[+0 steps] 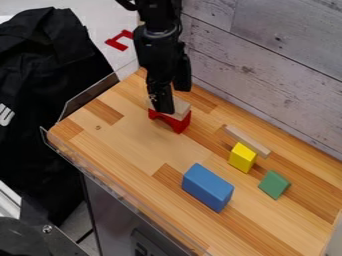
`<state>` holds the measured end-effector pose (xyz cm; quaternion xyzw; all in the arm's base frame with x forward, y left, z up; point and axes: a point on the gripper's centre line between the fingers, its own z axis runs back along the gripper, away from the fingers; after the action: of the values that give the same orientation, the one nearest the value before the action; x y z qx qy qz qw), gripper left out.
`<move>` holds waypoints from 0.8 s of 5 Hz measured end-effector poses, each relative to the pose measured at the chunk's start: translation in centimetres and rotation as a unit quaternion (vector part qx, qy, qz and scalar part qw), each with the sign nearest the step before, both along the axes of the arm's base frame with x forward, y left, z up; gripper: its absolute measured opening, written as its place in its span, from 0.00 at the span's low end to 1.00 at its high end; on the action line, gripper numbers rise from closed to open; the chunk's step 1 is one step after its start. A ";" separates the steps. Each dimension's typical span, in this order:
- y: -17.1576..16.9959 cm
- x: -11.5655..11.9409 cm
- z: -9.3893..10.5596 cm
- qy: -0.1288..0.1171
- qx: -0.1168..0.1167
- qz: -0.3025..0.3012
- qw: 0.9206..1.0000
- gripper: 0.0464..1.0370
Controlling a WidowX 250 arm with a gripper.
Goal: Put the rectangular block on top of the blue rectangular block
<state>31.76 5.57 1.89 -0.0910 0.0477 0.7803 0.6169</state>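
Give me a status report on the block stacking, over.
Gripper down at wooden block. That block on red arch, not yet on blue block. Yellow block off to one side, likely no obstacle.

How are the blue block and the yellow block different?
The blue block is bigger and longer, while the yellow block is small and stubby. The yellow block is right by the plain wooden stick; the blue block is farther from it. Both sit on the wooden table.
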 end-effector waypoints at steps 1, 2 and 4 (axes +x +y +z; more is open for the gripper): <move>0.8 0.3 0.0 0.025 0.018 0.007 0.999 0.96; 0.9 0.1 -0.3 0.034 0.019 0.007 0.999 0.96; 0.8 0.0 -1.4 0.048 0.012 0.010 0.999 0.96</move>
<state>31.80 6.35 0.47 -0.0467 0.0673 0.7906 0.6069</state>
